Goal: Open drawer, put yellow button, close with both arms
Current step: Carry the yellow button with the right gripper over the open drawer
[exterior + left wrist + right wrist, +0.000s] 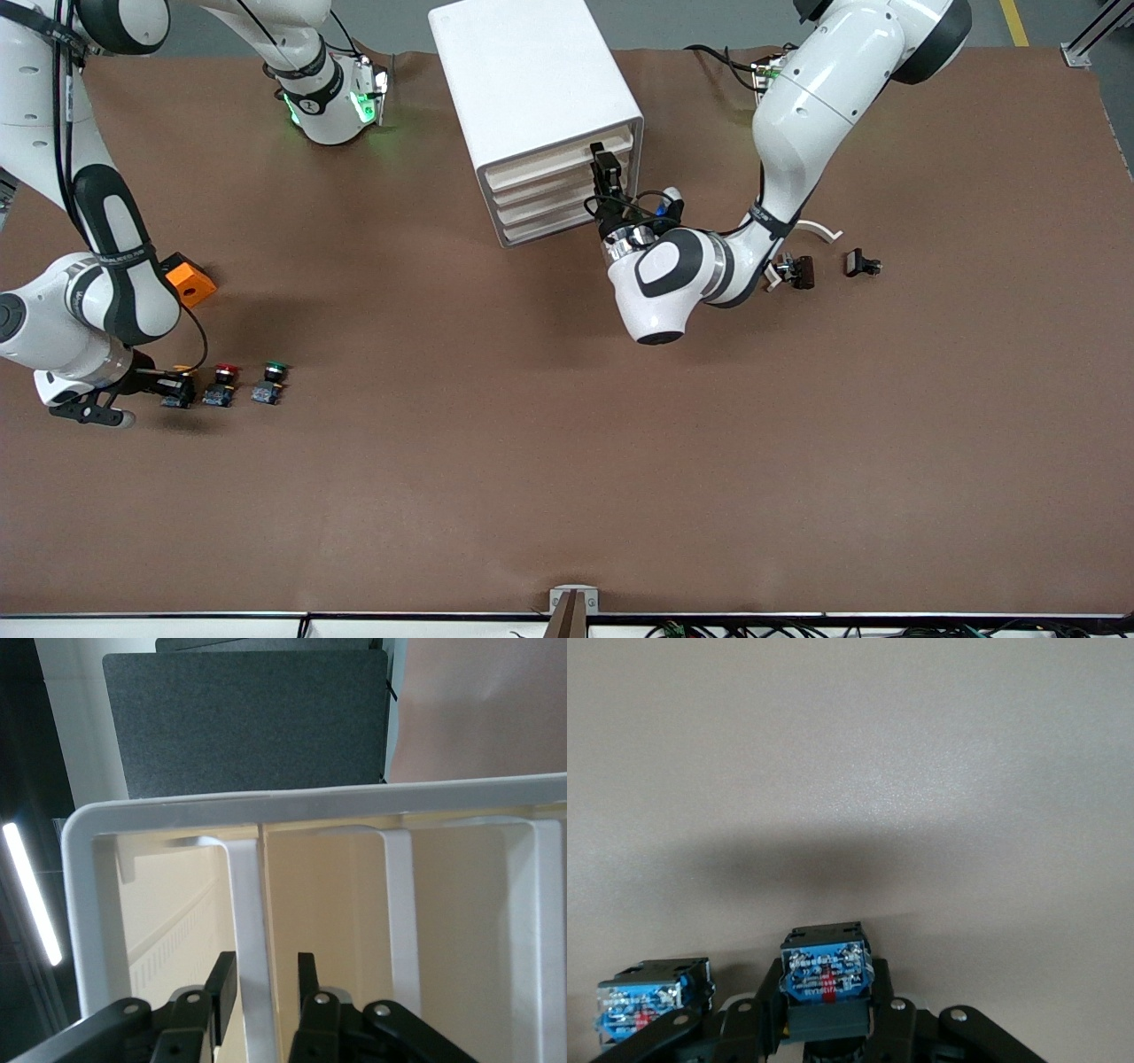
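Both grips being set.
Right gripper [824,1028] clamped on yellow button [826,979], light, rigid, best pinched across blue base. Left gripper [266,988] narrowed astride drawer [252,930] handle, stiff, smooth.

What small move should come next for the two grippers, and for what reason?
Probably the left gripper should pull straight back to slide the drawer out: its fingers straddle the top drawer's handle and the drawer looks closed. The right gripper is shut on the yellow button at the table, so it could then lift it.
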`<state>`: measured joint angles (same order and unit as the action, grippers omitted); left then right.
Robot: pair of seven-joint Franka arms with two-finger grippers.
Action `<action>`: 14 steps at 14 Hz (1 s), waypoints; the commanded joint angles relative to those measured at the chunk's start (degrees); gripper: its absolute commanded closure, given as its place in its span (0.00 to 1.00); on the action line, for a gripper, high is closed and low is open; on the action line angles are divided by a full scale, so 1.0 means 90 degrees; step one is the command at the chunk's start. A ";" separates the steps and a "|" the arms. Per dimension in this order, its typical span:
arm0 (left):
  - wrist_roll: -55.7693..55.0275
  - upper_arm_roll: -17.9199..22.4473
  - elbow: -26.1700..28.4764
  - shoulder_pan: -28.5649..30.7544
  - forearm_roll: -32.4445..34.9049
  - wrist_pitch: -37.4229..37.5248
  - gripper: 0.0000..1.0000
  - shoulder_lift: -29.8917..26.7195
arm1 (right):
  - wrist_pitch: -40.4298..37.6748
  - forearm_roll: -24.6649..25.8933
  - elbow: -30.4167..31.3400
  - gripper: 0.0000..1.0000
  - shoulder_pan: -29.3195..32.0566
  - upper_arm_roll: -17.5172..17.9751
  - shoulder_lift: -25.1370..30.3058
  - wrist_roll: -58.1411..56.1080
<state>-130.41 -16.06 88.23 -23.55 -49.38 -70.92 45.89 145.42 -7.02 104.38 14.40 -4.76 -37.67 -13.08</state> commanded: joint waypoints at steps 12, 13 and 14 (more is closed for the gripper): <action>-0.0080 0.0017 0.0069 0.0516 -0.0148 -0.0059 0.94 -0.0069 | -0.3353 -0.0089 -0.0855 1.00 -0.0984 -0.0008 0.1333 0.2467; -0.0080 0.0017 0.0040 0.0614 -0.0158 -0.0059 0.93 -0.0050 | -0.3432 -0.0089 -0.0846 1.00 -0.1082 -0.0008 0.1431 0.2711; -0.0080 0.0026 0.0040 0.0731 -0.0158 -0.0059 0.93 -0.0050 | -0.3578 -0.0089 -0.0845 1.00 -0.1180 0.0001 0.1519 0.3032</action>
<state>-131.50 -16.04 88.46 -19.28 -50.07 -70.68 45.81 114.96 -7.29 95.32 5.33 -4.48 -26.67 9.53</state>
